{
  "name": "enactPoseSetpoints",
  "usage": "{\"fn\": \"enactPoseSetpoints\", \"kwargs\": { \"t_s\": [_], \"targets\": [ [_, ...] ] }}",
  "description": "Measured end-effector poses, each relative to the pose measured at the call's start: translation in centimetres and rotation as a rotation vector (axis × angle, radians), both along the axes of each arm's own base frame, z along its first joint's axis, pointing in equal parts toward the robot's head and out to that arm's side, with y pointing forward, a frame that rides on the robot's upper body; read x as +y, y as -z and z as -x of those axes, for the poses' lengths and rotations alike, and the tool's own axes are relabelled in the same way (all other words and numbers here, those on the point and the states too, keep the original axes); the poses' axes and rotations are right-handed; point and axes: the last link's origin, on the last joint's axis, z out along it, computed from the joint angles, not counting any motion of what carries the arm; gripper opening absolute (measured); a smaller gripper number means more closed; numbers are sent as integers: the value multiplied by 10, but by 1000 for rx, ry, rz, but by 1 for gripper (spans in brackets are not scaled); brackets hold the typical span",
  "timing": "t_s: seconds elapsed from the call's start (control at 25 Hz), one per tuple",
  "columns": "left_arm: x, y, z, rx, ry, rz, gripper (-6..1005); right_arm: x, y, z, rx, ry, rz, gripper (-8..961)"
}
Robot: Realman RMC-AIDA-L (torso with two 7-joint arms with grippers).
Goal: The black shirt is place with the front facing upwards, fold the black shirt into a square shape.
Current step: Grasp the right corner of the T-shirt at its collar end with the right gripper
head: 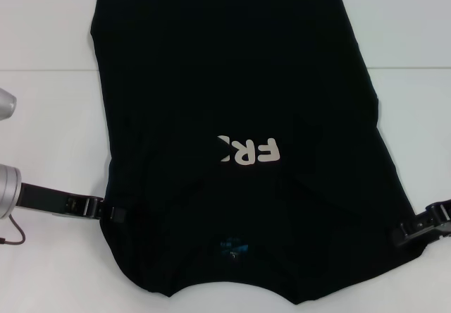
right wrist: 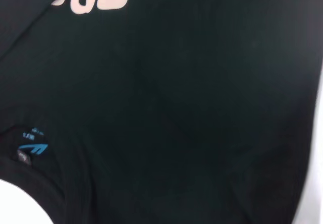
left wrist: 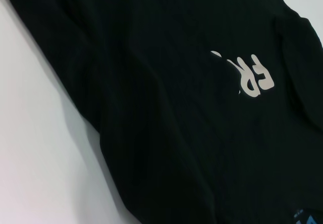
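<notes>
The black shirt [head: 232, 80] lies flat on the white table [head: 49, 115], collar toward me. Its sides are folded inward, so only "FR" of the cream lettering [head: 250, 151] shows. A small blue neck label [head: 232, 246] sits near the collar. My left gripper [head: 116, 213] is at the shirt's left edge near the shoulder. My right gripper [head: 407, 232] is at the right edge at about the same height. The left wrist view shows the shirt [left wrist: 151, 108] and its lettering [left wrist: 255, 80]. The right wrist view shows the cloth [right wrist: 176, 108] and the label [right wrist: 33, 146].
White tabletop shows on both sides of the shirt and beyond its far hem. A grey arm segment [head: 5, 105] sits at the left edge of the head view. A thin cable [head: 14, 237] hangs by the left arm.
</notes>
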Motion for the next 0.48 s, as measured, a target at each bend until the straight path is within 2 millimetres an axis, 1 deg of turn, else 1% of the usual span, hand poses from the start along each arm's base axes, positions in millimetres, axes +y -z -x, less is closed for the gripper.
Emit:
{"fn": "enactPoseSetpoints", "kwargs": {
  "t_s": [0.24, 0.48],
  "targets": [
    [0, 0, -1, -1, 2, 1, 51, 2, -7, -2, -7, 7, -19, 857],
    [1, 0, -1, -1, 3, 1, 51, 1, -2, -2, -10, 6, -9, 857]
  ]
}}
